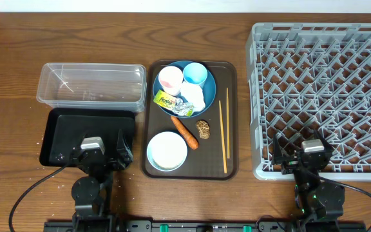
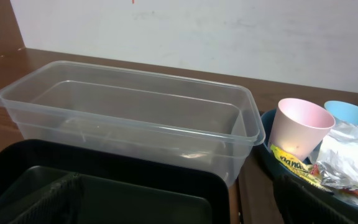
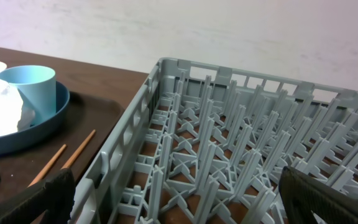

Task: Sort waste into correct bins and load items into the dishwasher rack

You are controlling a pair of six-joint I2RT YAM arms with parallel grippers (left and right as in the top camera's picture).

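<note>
Dark wooden desk (image 1: 18,51) with a plain white wall (image 2: 229,31) behind it, and everything is laid out in a row. Far left is the clear tub (image 1: 92,67), with nothing in it that I can see. Just in front of it is the black tray (image 1: 60,129), also bare inside. The left gripper (image 1: 102,152) hangs over the near end of that tray, jaws spread wide and holding nothing.

In the middle of the desk is the brown serving tray (image 1: 230,129), and that's where all the stuff is. At its far end sits the dark-blue bowl (image 1: 210,90), which is pretty crowded. The pink cup (image 1: 171,79) and light-blue cup (image 1: 195,73) stand upright side by side in it, with a crumpled white napkin (image 1: 192,96) in front of them. The yellow-green wrapper (image 1: 166,101) lies over the bowl's near rim.

Loose on the serving tray are the carrot (image 1: 185,132), a brown food lump (image 1: 203,129) just beside it, and the white bowl (image 1: 167,151) at the near left corner. Can't tell if there's rice in that one, it's all white in there. The chopsticks (image 1: 224,129) lie side by side along the tray's right edge.

On the right is the big grey rack (image 1: 321,77), just pegs, nothing loaded. The right gripper (image 1: 303,152) sits over its near edge, also released wide and empty.
</note>
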